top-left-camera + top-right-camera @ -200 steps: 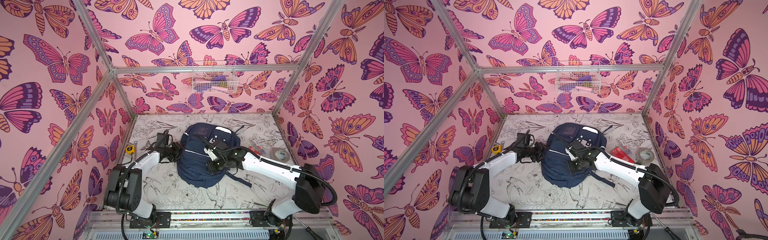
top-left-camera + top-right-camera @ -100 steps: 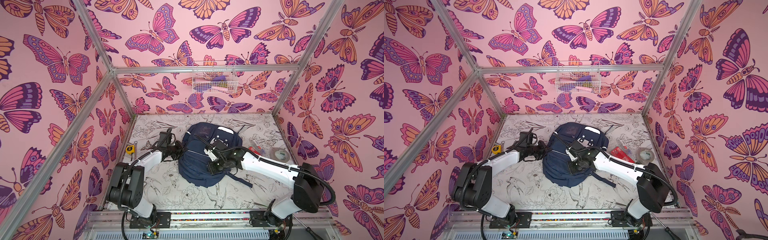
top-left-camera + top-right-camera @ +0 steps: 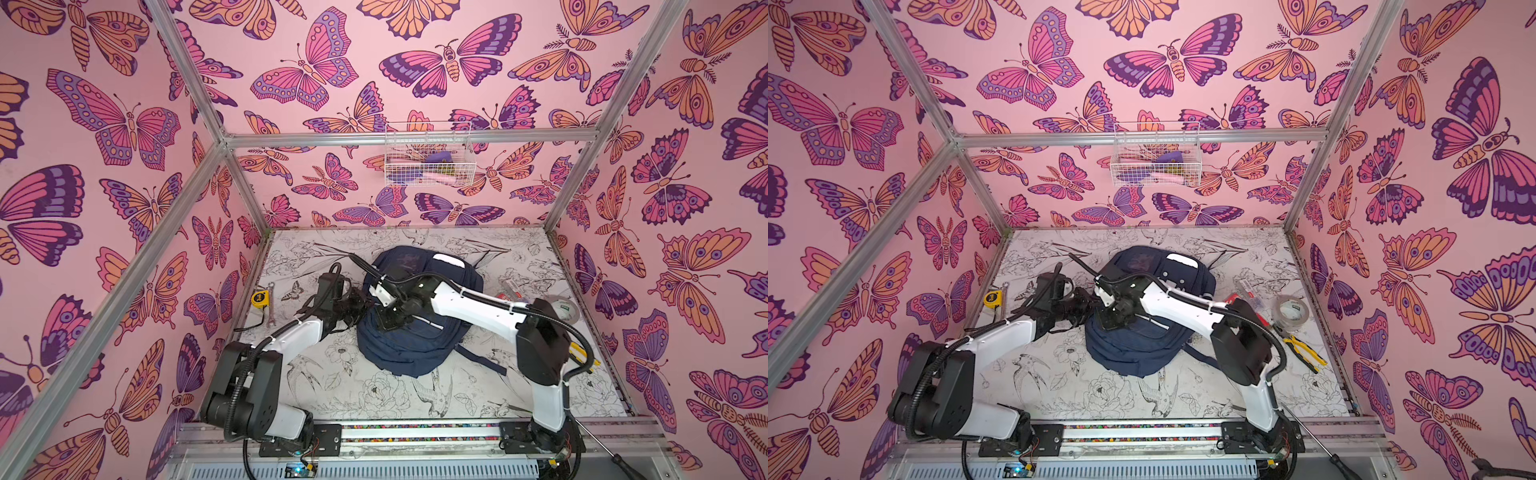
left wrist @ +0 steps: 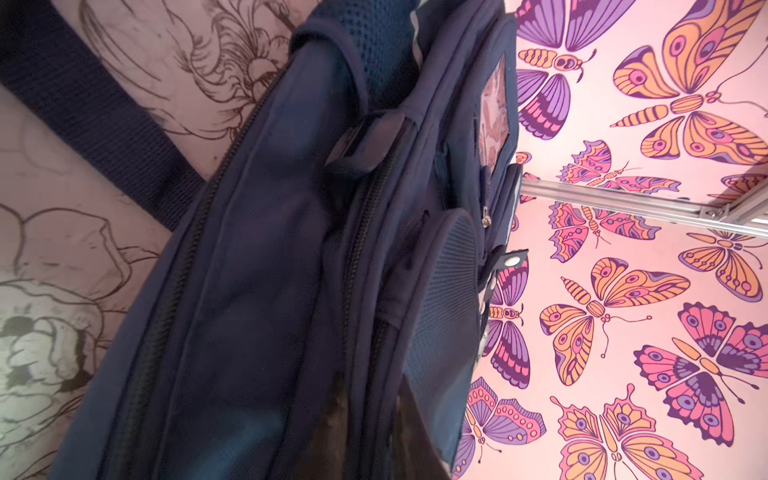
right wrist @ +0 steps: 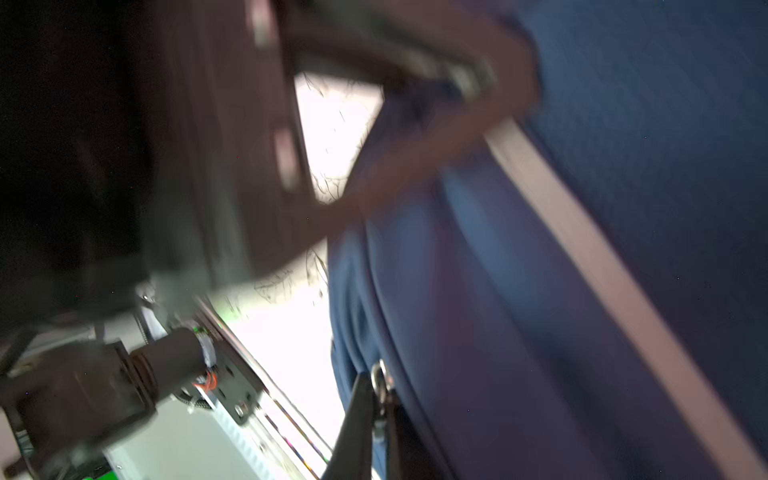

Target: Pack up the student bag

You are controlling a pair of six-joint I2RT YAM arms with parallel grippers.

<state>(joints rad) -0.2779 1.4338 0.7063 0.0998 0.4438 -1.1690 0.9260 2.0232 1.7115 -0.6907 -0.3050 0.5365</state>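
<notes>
Basket (image 3: 398,175) holds purple item (image 3: 441,158), pink item (image 3: 441,178); student bag (image 3: 411,345) lies on table (image 3: 374,390).

No lettering can be read anywhere. The dark label on the yellow tape measure (image 3: 260,298) and the green mark on the tape roll (image 3: 562,309) are too small, and the patch on the student bag (image 3: 409,353) is illegible too.
</notes>
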